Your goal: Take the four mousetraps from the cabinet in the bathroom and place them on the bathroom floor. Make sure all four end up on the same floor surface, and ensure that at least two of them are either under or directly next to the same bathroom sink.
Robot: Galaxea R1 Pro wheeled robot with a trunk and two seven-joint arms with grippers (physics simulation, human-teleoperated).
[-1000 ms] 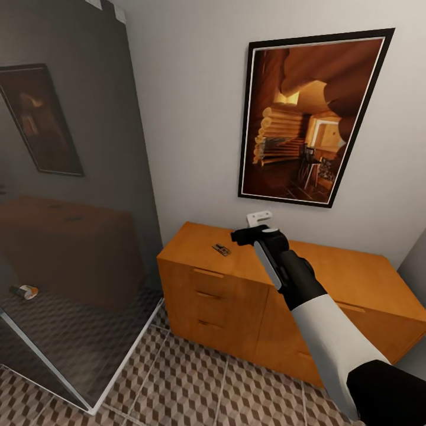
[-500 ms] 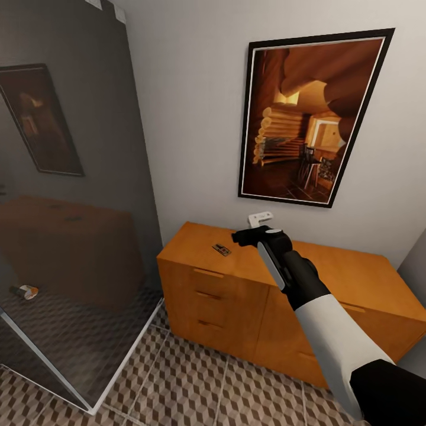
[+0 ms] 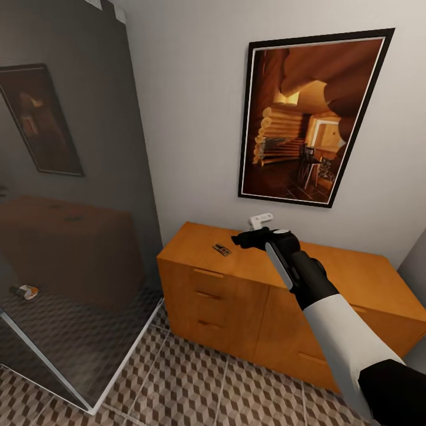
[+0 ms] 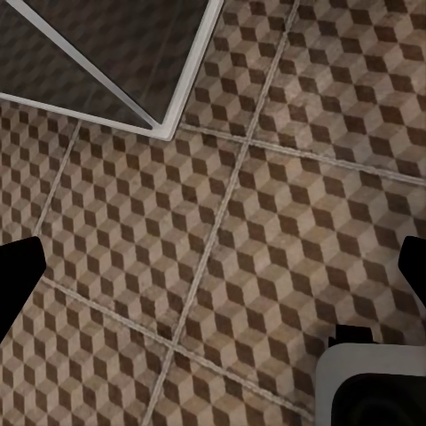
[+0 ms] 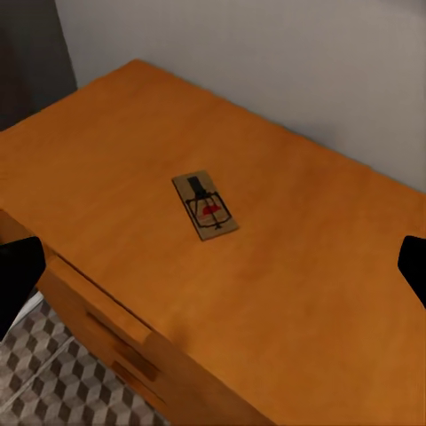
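Right end effector (image 3: 244, 238) slightly rightward; mousetrap (image 3: 221, 249) diagonal.

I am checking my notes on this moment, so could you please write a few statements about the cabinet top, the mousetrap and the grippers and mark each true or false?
1. One mousetrap lies flat on top of the cabinet. True.
2. The right gripper is shut on the mousetrap. False: its fingers are spread wide and the trap lies untouched between them in the right wrist view.
3. The cabinet drawers stand pulled open. False: the drawer fronts are shut.
4. The left gripper hangs open over the bathroom floor. True.
5. A framed picture hangs on the wall above the cabinet. True.
6. The mousetrap lies on the tiles. False: it is on the wooden top.
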